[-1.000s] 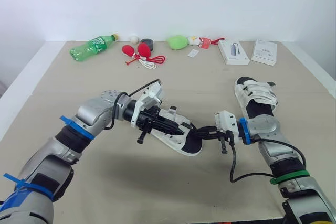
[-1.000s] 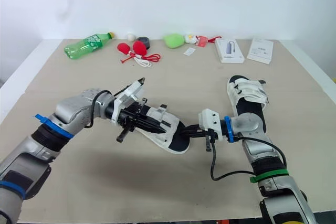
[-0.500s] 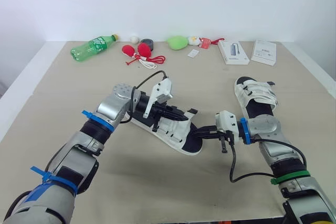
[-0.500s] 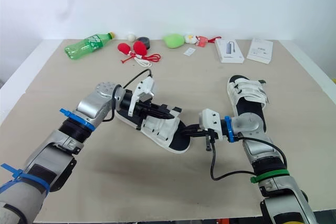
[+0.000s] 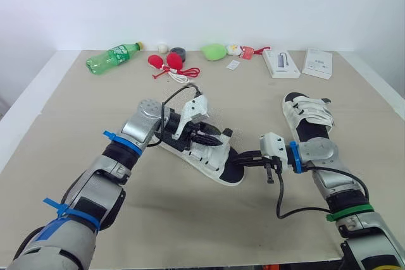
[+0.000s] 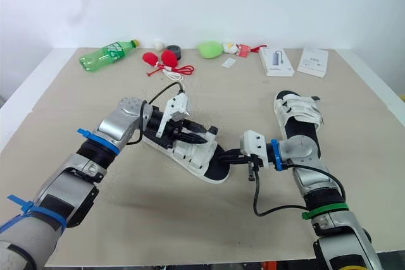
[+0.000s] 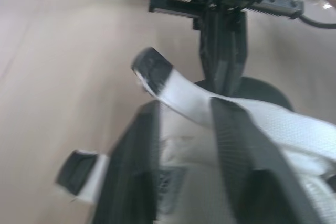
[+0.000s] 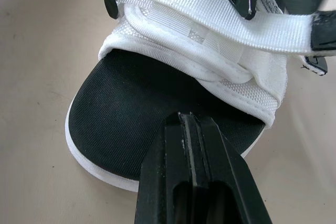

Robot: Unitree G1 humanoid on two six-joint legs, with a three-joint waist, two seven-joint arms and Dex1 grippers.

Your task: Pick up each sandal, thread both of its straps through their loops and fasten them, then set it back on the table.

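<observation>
Along the far edge, well beyond the left gripper [image 5: 210, 141]: green bottle [image 5: 112, 57], white ball [image 5: 162, 47], dark tape roll [image 5: 178, 52], red bulbs with cord [image 5: 168, 63]. Well beyond the right gripper [image 5: 244, 159]: green lump [image 5: 214, 50], small toy [image 5: 234, 49], red tag [image 5: 249, 50], white card [image 5: 233, 64], two white boxes [image 5: 281, 62].

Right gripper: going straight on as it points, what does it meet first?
The black footbed of the sandal, directly ahead of the right gripper, which is possibly touching it; depth is unclear. The white straps lie beyond.

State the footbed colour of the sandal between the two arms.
Black. The footbed shows best in the right wrist view.
</observation>
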